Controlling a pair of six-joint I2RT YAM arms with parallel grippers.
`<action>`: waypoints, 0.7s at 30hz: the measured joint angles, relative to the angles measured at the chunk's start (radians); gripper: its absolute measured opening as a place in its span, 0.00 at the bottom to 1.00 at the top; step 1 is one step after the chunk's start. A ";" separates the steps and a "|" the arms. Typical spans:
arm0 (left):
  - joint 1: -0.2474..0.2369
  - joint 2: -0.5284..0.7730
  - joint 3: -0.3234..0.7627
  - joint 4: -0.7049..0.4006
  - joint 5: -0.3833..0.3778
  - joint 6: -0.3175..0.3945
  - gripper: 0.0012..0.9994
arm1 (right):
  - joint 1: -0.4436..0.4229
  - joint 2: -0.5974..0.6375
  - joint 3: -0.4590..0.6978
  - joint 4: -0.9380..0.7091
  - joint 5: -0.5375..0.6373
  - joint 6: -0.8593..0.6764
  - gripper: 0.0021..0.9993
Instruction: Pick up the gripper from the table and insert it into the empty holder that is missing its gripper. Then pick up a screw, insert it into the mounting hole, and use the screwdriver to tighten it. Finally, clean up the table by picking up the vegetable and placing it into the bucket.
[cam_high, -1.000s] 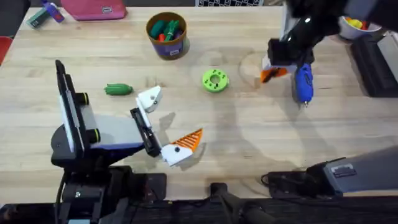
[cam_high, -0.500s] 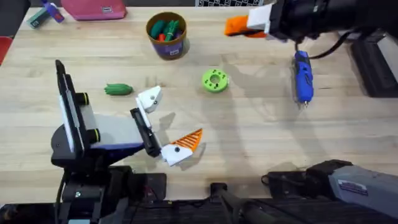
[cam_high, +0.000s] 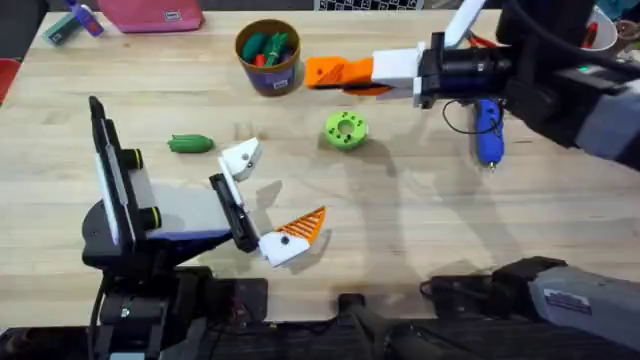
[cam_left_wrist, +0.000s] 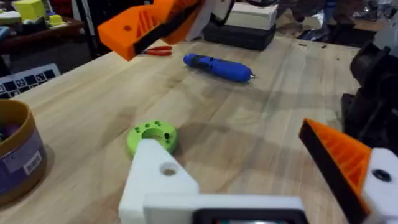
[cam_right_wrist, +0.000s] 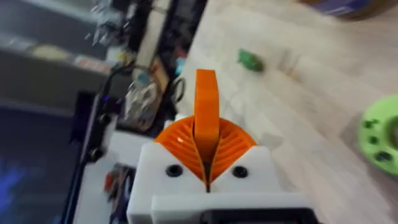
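Left gripper (cam_high: 262, 196): we see it low at 7 o'clock, spread wide, holding nothing; one finger is the bare white holder (cam_high: 240, 158), the other orange-tipped.
Vegetable (cam_high: 189, 144): on the table (cam_high: 400, 230), just beside the holder at its 9 o'clock.
Green disc (cam_high: 346, 129): near centre.
Screwdriver (cam_high: 487, 130): lying at 2 o'clock.
Right gripper (cam_high: 338, 74): above the table at 12 o'clock, pads pressed together on the orange gripper (cam_right_wrist: 206, 112).
Bucket (cam_high: 268, 56): at 11 o'clock, far edge.
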 joint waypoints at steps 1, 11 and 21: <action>0.000 0.000 0.000 0.000 0.000 0.000 0.99 | 0.000 0.016 -0.001 0.026 -0.045 0.002 0.01; 0.000 0.000 0.000 0.000 0.000 0.000 0.99 | 0.000 0.283 -0.002 0.370 -0.458 0.109 0.01; 0.000 0.000 0.000 0.000 0.000 0.000 0.99 | 0.065 0.426 -0.002 0.354 -0.527 0.169 0.01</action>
